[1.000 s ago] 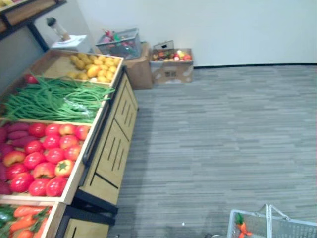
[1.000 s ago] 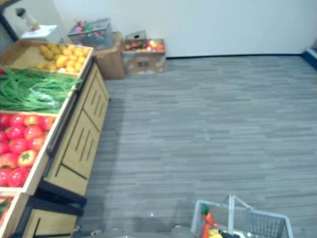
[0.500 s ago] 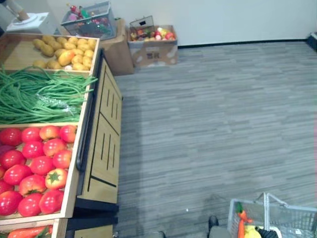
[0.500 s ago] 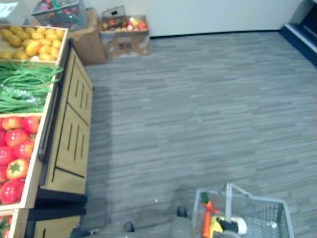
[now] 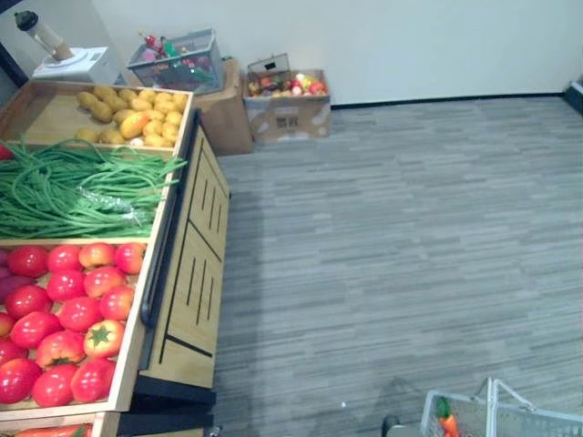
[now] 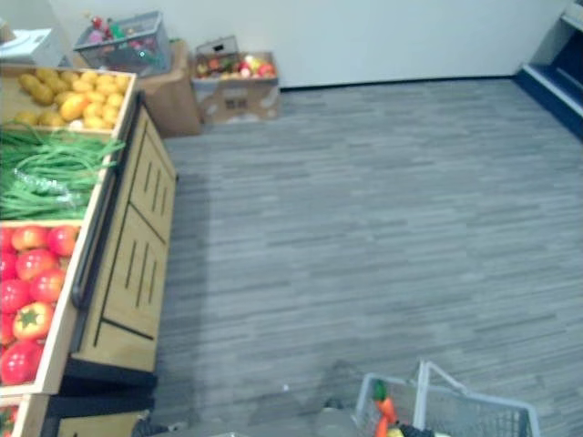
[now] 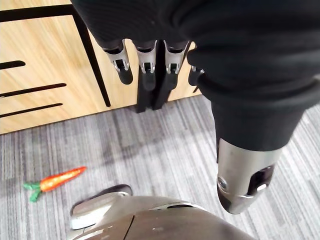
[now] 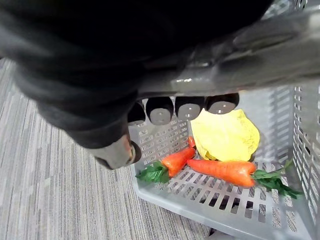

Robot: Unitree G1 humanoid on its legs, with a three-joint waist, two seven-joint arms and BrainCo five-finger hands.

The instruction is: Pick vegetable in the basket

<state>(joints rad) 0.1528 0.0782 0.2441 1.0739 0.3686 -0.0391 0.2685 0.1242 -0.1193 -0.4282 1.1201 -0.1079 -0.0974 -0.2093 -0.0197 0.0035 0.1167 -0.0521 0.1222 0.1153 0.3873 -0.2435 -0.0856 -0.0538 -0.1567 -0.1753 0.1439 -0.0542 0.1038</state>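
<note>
Your right hand (image 8: 190,108) has its fingers (image 8: 161,111) curled round the grey handle (image 8: 260,47) of the basket (image 8: 306,130), gripping it. Below them, a larger carrot (image 8: 220,170), a smaller carrot (image 8: 176,161) just beside it and a yellow vegetable (image 8: 225,135) lie on the basket's bottom. Your left hand (image 7: 172,62) hangs with straight fingers (image 7: 120,62) that hold nothing. Past them, a loose carrot (image 7: 56,181) lies on the grey floor (image 7: 165,150), near the foot of the wooden counter (image 5: 196,273). On the counter, tomatoes (image 5: 64,319), green beans (image 5: 73,187) and potatoes (image 5: 132,114) fill separate compartments.
</note>
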